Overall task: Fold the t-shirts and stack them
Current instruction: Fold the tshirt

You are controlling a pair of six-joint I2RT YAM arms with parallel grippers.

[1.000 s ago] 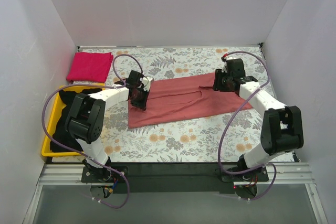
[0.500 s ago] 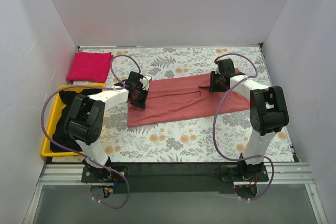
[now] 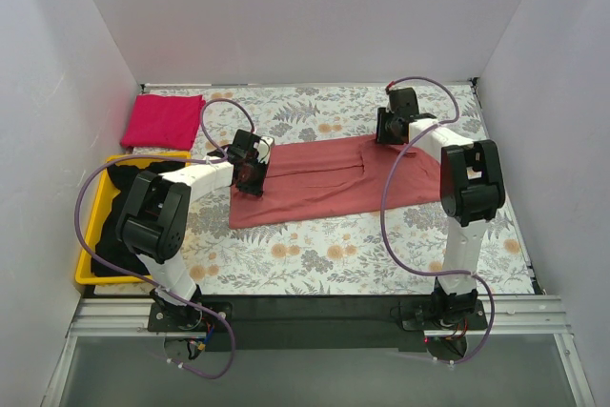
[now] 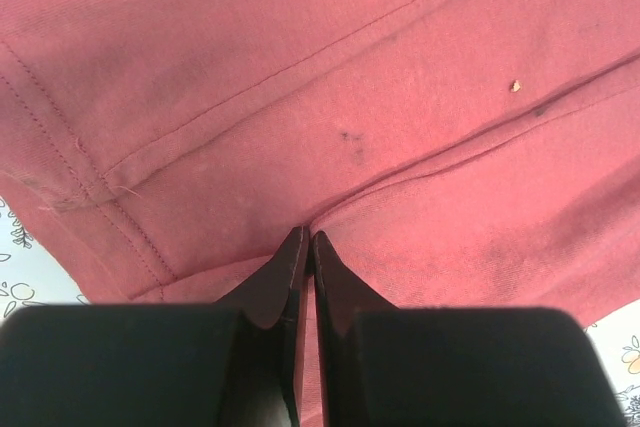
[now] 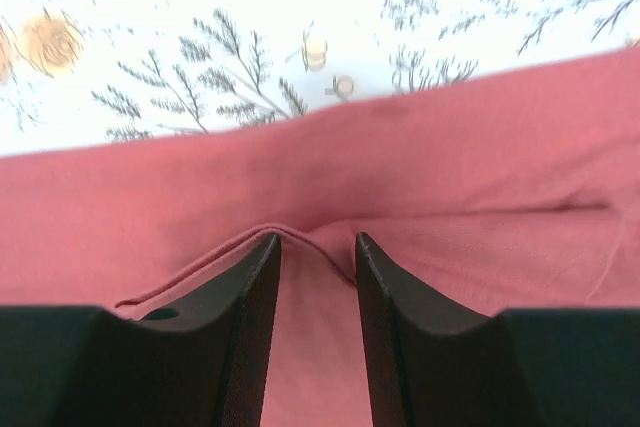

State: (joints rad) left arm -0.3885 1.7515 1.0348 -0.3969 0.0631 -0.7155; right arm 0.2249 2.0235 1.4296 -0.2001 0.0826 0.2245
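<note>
Cotton, thin and limp: the salmon-red t-shirt lies at the centre of the table as a long band running from 9 to 3 o'clock, doubled lengthwise, with seams and a hem showing. We judge it light, floppy and unable to hold a shape. It should sag and slide wherever it is unsupported, so it is best taken by a pinched edge or fold at both ends at once.

The left pincer is clenched on a fold of the shirt at its 9 o'clock end. The right pincer sits at the shirt's far edge, towards 2 o'clock. Its fingers are parted and straddle a raised ridge of cloth, which we read as not yet gripped.

Further out, a magenta t-shirt lies folded in the 10 o'clock corner. Black t-shirts are heaped in a yellow bin at 8 o'clock, so most of the folding appears to remain.
</note>
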